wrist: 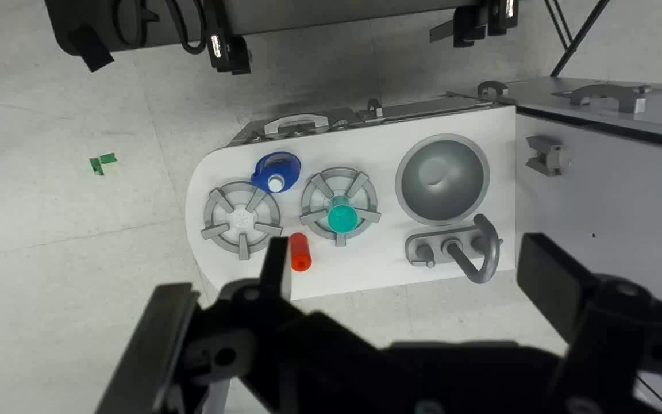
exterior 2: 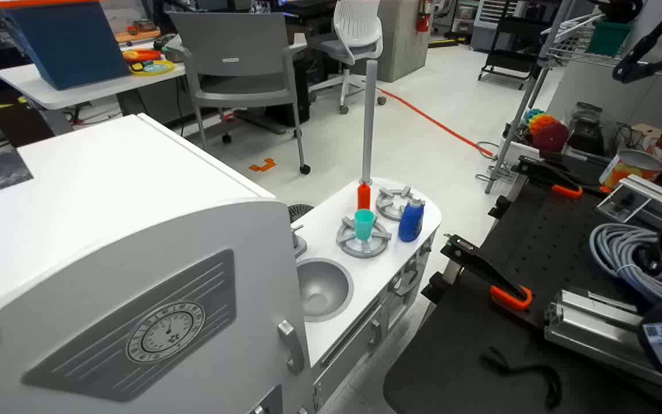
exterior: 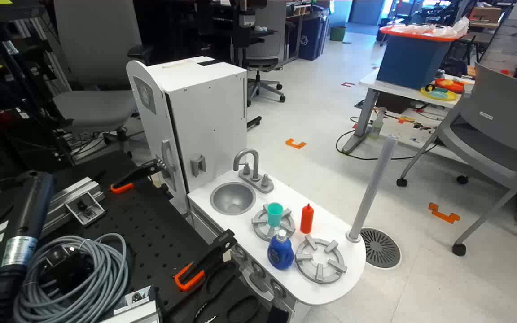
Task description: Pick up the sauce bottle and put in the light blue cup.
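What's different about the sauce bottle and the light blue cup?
The sauce bottle is bright red, while the light blue cup is a greenish blue.
The sauce bottle is slim with a narrow tip; the light blue cup is wider and open on top.
The sauce bottle stands right on the white counter, but the light blue cup sits on a burner.
Both are standing upright.

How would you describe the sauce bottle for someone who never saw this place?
Find the white kitchen counter, then the light blue cup on a burner. Close by stands the sauce bottle: slim and red, unlike the rounded blue bottle.
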